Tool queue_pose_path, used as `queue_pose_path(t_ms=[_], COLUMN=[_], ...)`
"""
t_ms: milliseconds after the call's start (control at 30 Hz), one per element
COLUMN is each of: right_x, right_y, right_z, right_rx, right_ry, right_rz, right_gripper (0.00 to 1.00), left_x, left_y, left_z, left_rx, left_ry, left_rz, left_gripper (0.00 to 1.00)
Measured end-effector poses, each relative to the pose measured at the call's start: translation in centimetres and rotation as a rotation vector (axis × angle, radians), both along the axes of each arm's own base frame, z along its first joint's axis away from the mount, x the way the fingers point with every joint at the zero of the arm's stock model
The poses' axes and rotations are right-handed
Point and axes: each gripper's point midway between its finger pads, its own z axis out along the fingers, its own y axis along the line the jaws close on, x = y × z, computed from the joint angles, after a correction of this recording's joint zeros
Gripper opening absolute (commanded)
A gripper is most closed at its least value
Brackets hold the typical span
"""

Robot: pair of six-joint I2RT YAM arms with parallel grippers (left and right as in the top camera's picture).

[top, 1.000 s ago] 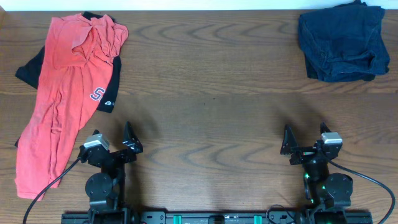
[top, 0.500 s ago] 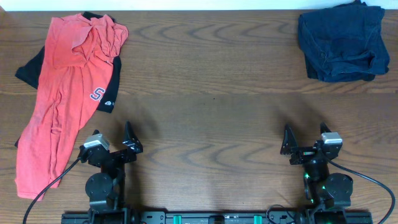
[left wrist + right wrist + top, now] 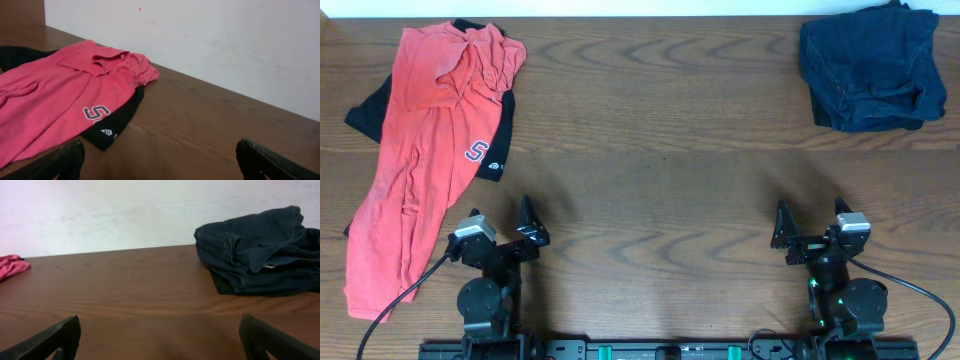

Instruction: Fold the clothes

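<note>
A red shirt (image 3: 415, 160) with a white "S" lies spread and rumpled at the table's left, over a black garment (image 3: 492, 140); both show in the left wrist view, the red shirt (image 3: 55, 95) and the black garment (image 3: 112, 122). A folded dark blue garment (image 3: 870, 65) sits at the back right and shows in the right wrist view (image 3: 260, 255). My left gripper (image 3: 500, 232) is open and empty near the front edge, just right of the red shirt's lower part. My right gripper (image 3: 812, 228) is open and empty at the front right, far from the dark garment.
The wooden table (image 3: 660, 150) runs to a white wall at the back (image 3: 225, 45). The arm bases and cables sit at the front edge (image 3: 660, 350).
</note>
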Motion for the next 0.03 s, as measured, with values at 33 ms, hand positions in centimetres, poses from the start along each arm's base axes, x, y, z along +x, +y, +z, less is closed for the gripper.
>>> queue_pose_path(t_ms=[33], right_x=[0.0], right_y=[0.0], right_z=[0.0], right_rx=[0.0], right_ry=[0.0], right_rz=[0.0], right_gripper=[0.99], left_x=[0.0], left_y=[0.0], left_z=[0.0], left_rx=[0.0], left_ry=[0.0], left_rz=[0.0], left_gripper=[0.98])
